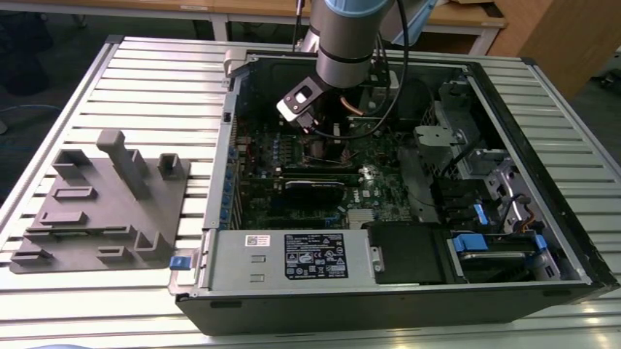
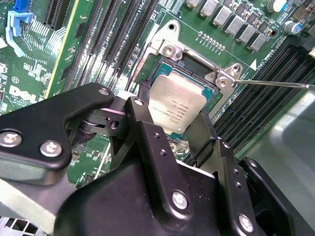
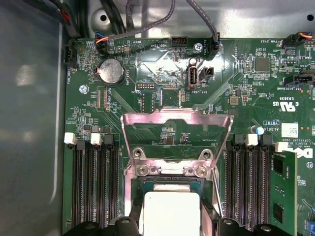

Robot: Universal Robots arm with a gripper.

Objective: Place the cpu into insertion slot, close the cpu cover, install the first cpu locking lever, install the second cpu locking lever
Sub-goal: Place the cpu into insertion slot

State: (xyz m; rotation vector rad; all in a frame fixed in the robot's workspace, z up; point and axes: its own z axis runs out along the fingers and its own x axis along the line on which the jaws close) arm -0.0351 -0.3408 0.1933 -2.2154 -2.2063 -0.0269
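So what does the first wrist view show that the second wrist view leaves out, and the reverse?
First wrist view: the full frame of the cpu cover, swung open off the socket, a round coin battery, and the case's grey metal wall.

Second wrist view: the end effector with its black body close up, a thin metal lever rod sticking out from the socket's corner, and a blue clip.

Both: the cpu at the insertion slot, seated or just over it, I cannot tell which, with long black memory slots alongside.
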